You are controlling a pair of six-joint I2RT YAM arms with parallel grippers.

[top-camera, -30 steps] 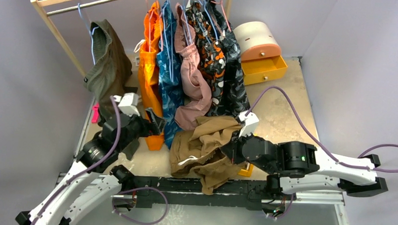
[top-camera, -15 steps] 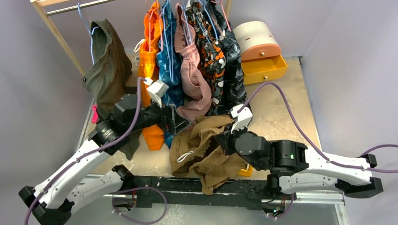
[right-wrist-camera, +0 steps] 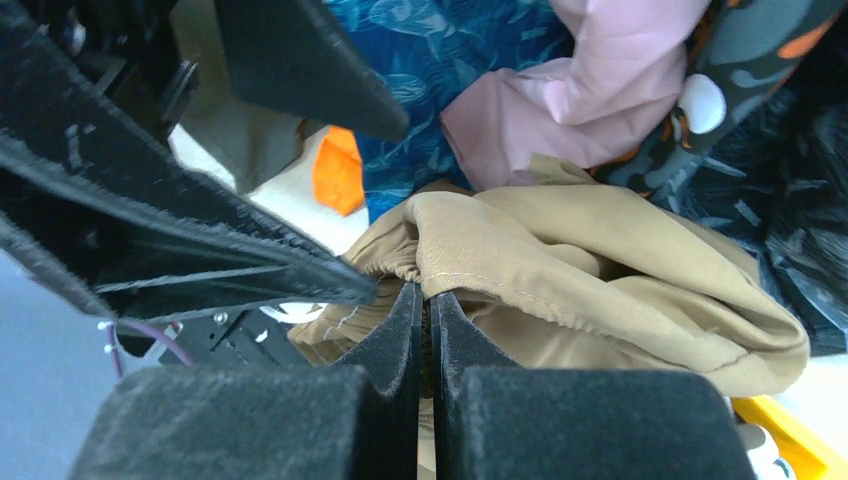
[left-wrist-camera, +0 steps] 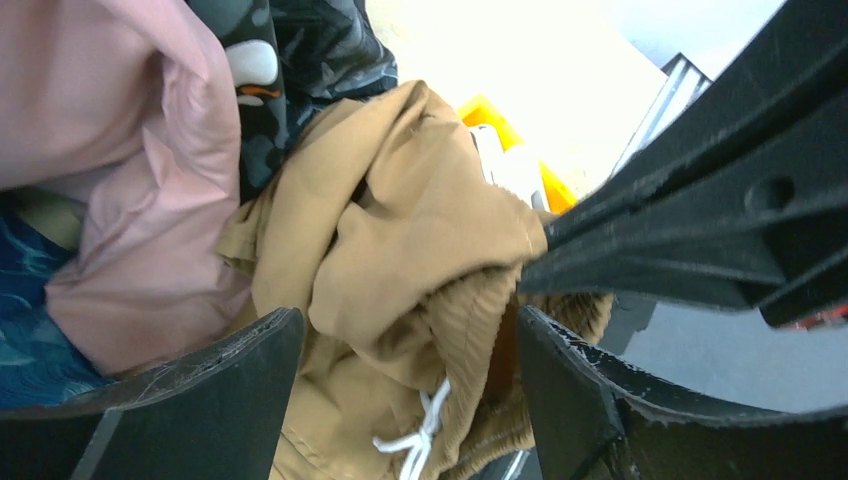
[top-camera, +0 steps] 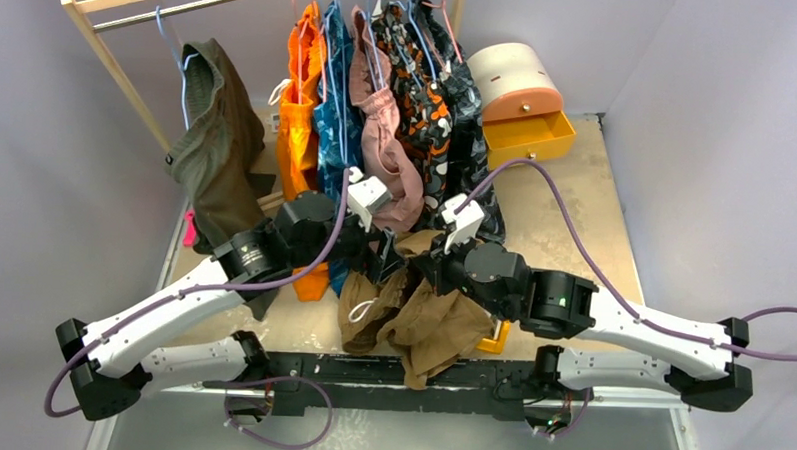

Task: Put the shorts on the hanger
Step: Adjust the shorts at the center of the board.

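Observation:
The tan-brown shorts (top-camera: 421, 316) lie bunched at the table's front middle, partly lifted. My right gripper (top-camera: 430, 269) is shut on the gathered waistband edge; in the right wrist view its pads (right-wrist-camera: 425, 305) pinch the tan cloth (right-wrist-camera: 600, 270). My left gripper (top-camera: 381, 256) is open beside it. In the left wrist view its gripper (left-wrist-camera: 405, 375) straddles the ribbed waistband (left-wrist-camera: 470, 330), with the white drawstring (left-wrist-camera: 425, 440) hanging between the fingers. I cannot make out a free light-blue hanger; it is hidden or out of view.
A wooden rack at the back holds an olive garment (top-camera: 212, 138), orange shorts (top-camera: 300, 112), blue (top-camera: 338, 133), pink (top-camera: 387, 165) and dark patterned (top-camera: 448, 117) garments. A yellow drawer box (top-camera: 524, 99) stands at back right. A yellow object (top-camera: 496, 340) lies under the shorts.
My left arm has swung from the left side toward the middle, and its open gripper now sits over the shorts' waistband. My right gripper has drawn the shorts up and slightly left.

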